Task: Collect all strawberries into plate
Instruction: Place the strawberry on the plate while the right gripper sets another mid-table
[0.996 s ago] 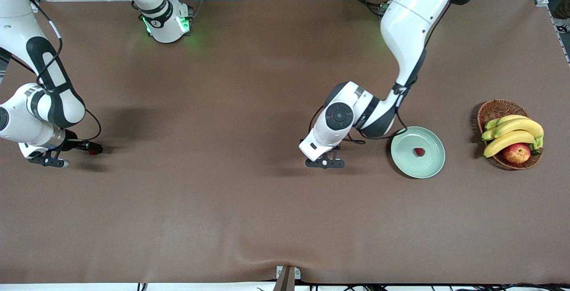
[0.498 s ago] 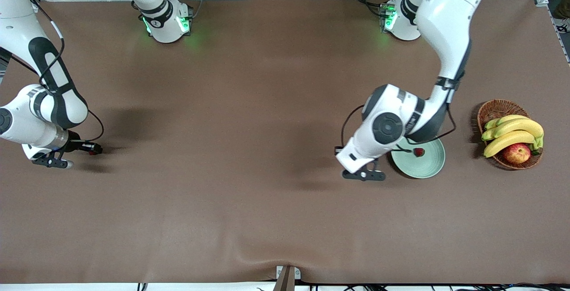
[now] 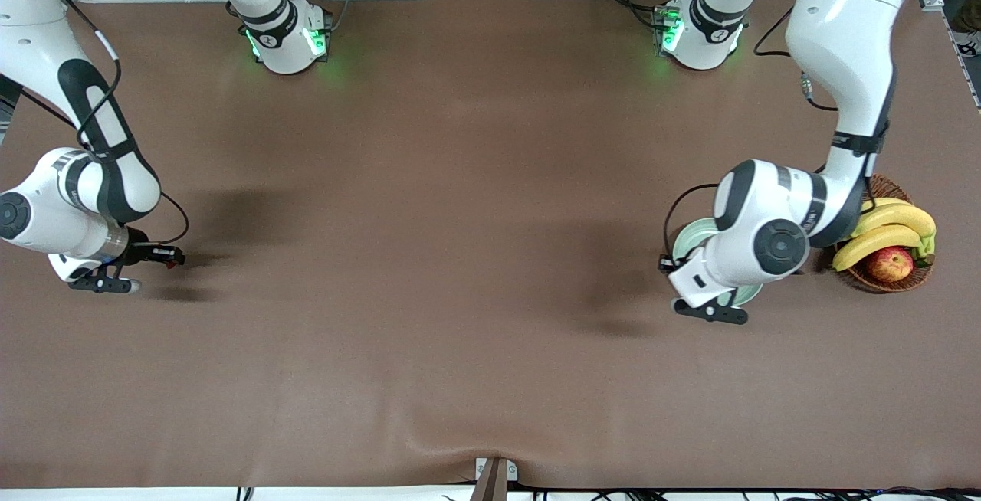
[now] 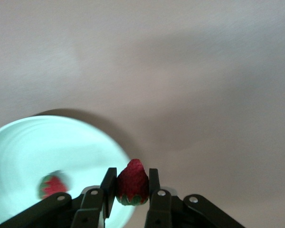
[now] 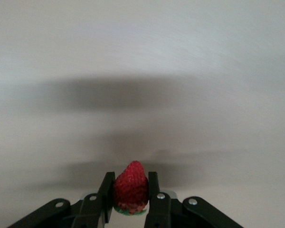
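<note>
My left gripper (image 3: 709, 309) is shut on a strawberry (image 4: 132, 183) and hangs over the rim of the mint-green plate (image 3: 690, 234) on the side toward my right arm. The left wrist view shows the plate (image 4: 47, 142) with a second strawberry (image 4: 52, 185) lying in it. In the front view that berry and most of the plate are hidden under my left arm. My right gripper (image 3: 103, 285) is shut on a third strawberry (image 5: 130, 187), low over bare table at the right arm's end, away from the plate.
A brown wicker basket (image 3: 881, 283) with bananas (image 3: 889, 229) and a red-yellow apple (image 3: 889, 263) stands beside the plate, toward the left arm's end of the table. The brown table runs wide between the two grippers.
My left arm has swung toward its own end of the table with its strawberry, from beside the plate to over it, and now covers the berry there. My right gripper has barely moved.
</note>
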